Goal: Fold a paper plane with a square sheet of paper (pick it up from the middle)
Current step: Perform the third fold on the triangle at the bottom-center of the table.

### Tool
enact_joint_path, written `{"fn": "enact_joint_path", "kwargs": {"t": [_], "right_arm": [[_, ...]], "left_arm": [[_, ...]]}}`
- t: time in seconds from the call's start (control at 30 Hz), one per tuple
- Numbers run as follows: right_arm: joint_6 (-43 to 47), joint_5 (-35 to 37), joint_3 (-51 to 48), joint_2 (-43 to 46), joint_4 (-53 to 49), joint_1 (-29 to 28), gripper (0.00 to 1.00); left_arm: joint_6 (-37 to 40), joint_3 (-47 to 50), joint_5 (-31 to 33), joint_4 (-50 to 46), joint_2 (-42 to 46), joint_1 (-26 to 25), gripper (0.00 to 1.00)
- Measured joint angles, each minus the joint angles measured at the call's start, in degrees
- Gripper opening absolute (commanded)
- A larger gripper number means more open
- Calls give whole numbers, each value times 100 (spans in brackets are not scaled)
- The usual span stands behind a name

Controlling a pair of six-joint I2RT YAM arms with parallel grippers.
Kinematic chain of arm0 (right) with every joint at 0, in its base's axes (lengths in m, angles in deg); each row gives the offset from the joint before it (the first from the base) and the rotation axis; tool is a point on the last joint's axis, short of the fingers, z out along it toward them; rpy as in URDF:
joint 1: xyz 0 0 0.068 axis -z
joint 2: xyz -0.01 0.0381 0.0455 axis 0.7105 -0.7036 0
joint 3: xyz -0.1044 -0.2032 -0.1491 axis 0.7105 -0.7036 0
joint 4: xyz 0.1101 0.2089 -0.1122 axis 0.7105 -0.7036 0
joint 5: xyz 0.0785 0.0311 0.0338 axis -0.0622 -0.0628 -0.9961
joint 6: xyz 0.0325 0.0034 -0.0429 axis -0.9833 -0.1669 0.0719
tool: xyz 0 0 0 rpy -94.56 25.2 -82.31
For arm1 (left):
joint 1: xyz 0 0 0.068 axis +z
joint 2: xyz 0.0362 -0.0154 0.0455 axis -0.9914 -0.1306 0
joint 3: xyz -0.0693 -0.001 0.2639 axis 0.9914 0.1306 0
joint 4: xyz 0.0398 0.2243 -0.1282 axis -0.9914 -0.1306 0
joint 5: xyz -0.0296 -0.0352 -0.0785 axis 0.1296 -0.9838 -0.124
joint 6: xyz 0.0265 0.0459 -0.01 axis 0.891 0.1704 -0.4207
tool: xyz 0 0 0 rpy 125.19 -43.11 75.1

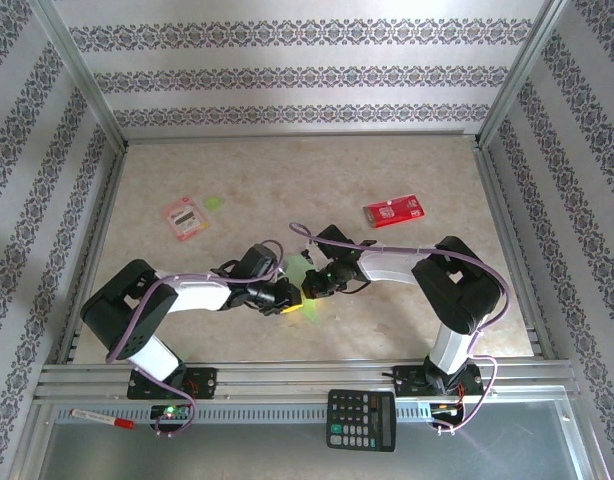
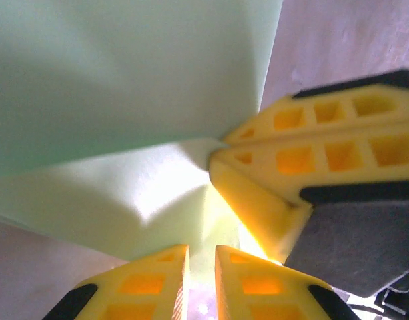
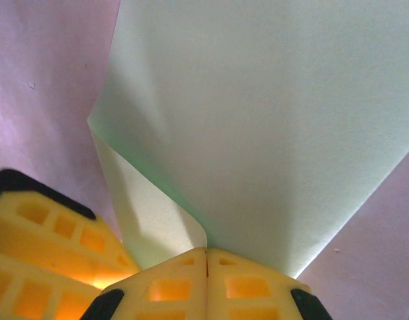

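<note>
Green paper [image 3: 271,120] plain; red packet [image 1: 393,212] lettering illegible.

Two grippers are in view, the left gripper [image 2: 201,267] and the right gripper [image 3: 206,257]. There is one square sheet of paper [image 3: 258,120]. There are two printed packets, a pale packet [image 1: 185,217] and a red packet [image 1: 393,212], one small green disc [image 1: 214,204], one calculator [image 1: 361,419] and one marker [image 1: 102,418].

Light-green square sheet of paper [image 3: 271,120] partly folded, one flap curling over, pinched by right gripper [image 3: 206,267].
</note>
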Motion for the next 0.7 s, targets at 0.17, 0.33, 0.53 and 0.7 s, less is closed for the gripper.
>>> {"fn": "enact_joint_path", "kwargs": {"t": [0.17, 0.33, 0.53, 0.7], "right_arm": [[-15, -52, -44, 0, 76, 0, 1], [-24, -90, -72, 0, 125, 17, 1], [-68, -122, -74, 0, 129, 35, 0], [-168, -127, -74, -9, 162, 39, 0]], "left_arm": [[-195, 48, 2, 315, -116, -59, 17], [-203, 70, -4, 420, -181, -59, 17], [-181, 94, 20, 420, -177, -59, 17], [-162, 94, 31, 328, -76, -13, 20]]}}
